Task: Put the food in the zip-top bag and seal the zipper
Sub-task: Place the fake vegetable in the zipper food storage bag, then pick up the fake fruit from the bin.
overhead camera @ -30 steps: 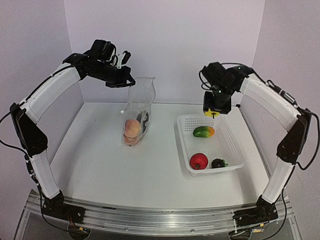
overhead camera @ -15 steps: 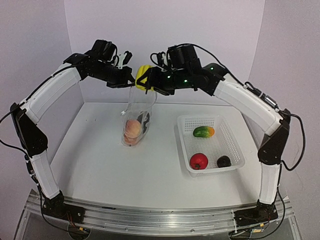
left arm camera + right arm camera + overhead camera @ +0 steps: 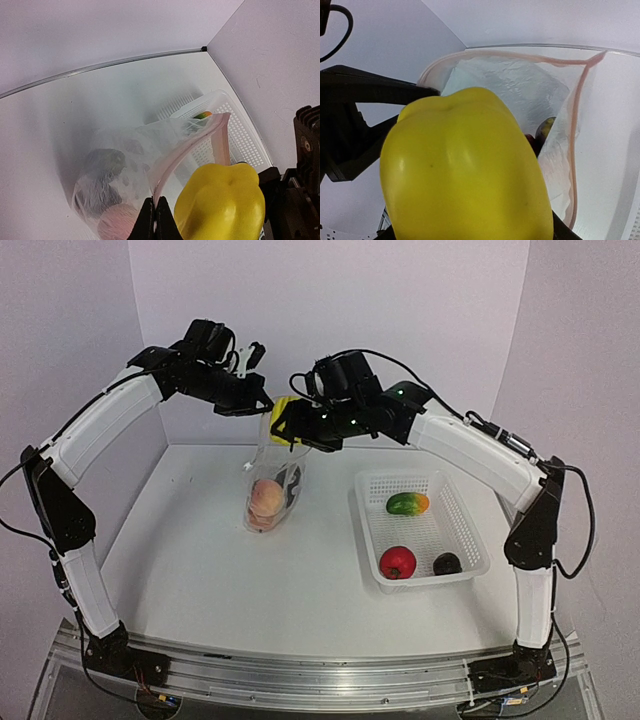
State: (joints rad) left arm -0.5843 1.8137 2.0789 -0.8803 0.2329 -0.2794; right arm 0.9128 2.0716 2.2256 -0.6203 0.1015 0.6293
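White tabletop [image 3: 190,570], top view: left gripper [image 3: 258,404] pinches the zip-top bag [image 3: 272,480] upright near the far edge, one peach [image 3: 265,496] inside; right gripper [image 3: 290,425] clamps one yellow pepper [image 3: 282,410] at its mouth. One basket [image 3: 468,567] by the right edge holds three: mango [image 3: 407,503], pomegranate [image 3: 397,562], mangosteen [image 3: 447,563]. Left wrist: jaws pressed together on the zipper [image 3: 192,142]; right wrist: pepper sits off the opening's middle, so best centre and lower it before release, I judge.

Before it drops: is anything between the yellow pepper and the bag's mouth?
Nothing visible. The yellow pepper hangs right at the mouth of the zip-top bag, which the left hand holds open.
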